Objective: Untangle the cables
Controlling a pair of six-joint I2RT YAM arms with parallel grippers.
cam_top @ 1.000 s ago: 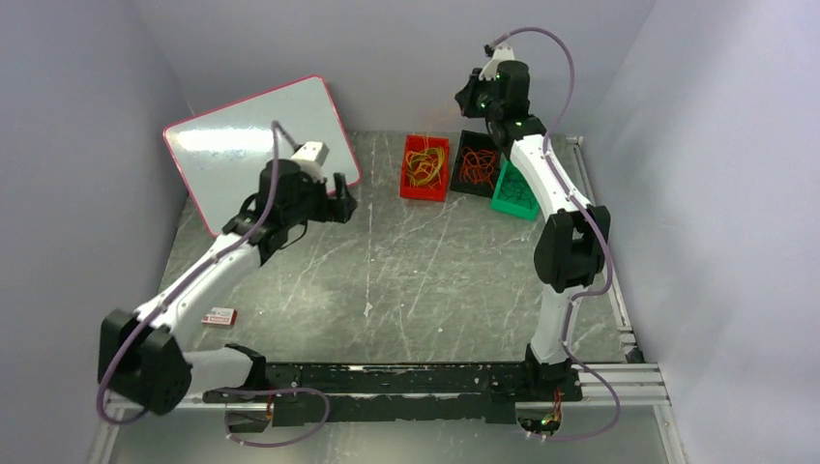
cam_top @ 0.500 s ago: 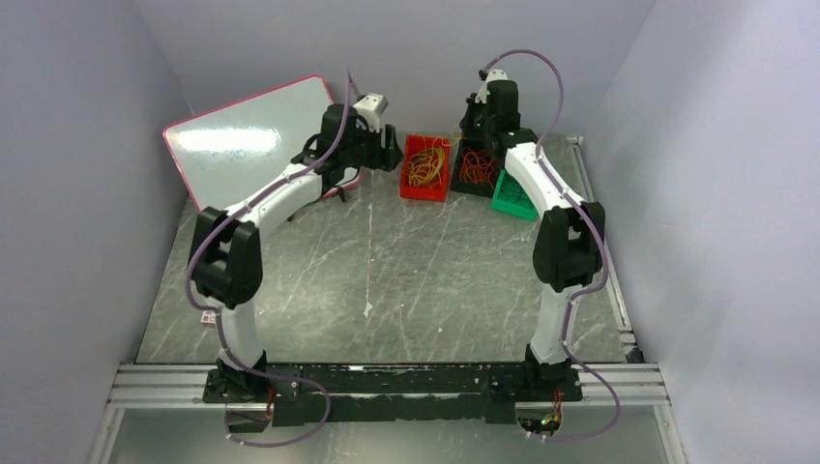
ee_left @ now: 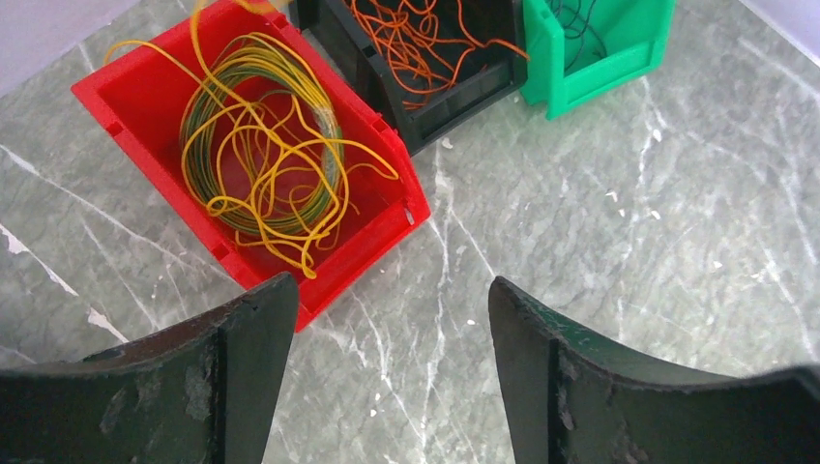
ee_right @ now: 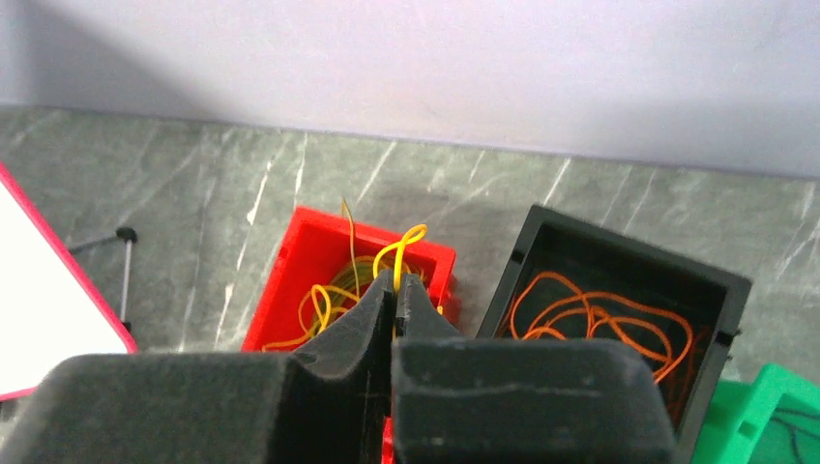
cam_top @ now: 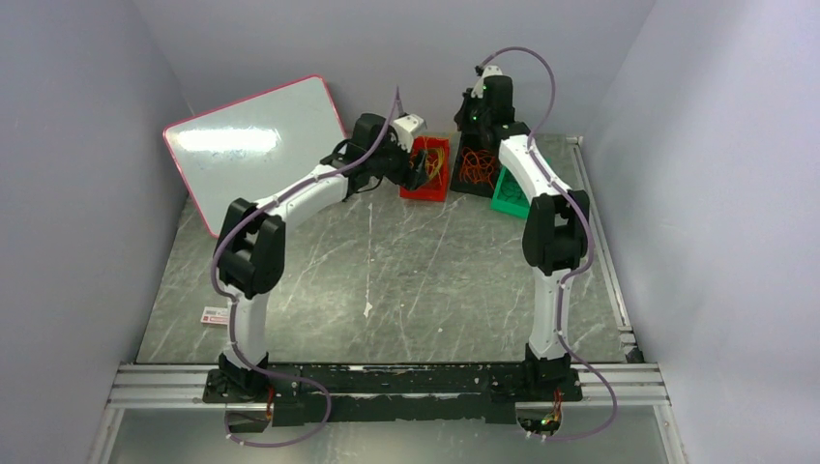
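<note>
The cables lie sorted by colour in three bins at the back. A yellow and green coil [ee_left: 261, 164] fills the red bin [ee_left: 360, 259], orange cables [ee_left: 416, 39] the black bin [ee_left: 454, 101], and dark ones [ee_left: 580, 19] the green bin [ee_left: 590, 72]. My left gripper [ee_left: 389, 290] hangs open just in front of the red bin [cam_top: 416, 191], with nothing between its fingers. My right gripper [ee_right: 396, 278] is above the red bin [ee_right: 280, 290], shut on a yellow cable loop [ee_right: 404, 242] that sticks out past its tips. In the top view the right gripper [cam_top: 471, 118] is behind the bins.
A whiteboard with a pink rim [cam_top: 253, 145] leans at the back left on a thin stand [ee_right: 116, 242]. A small red and white card [cam_top: 215, 316] lies near the left arm's base. The grey walls stand close behind the bins.
My left arm has swung from the left middle of the table across to the red bin. My right gripper has come down towards the bins, still shut.
</note>
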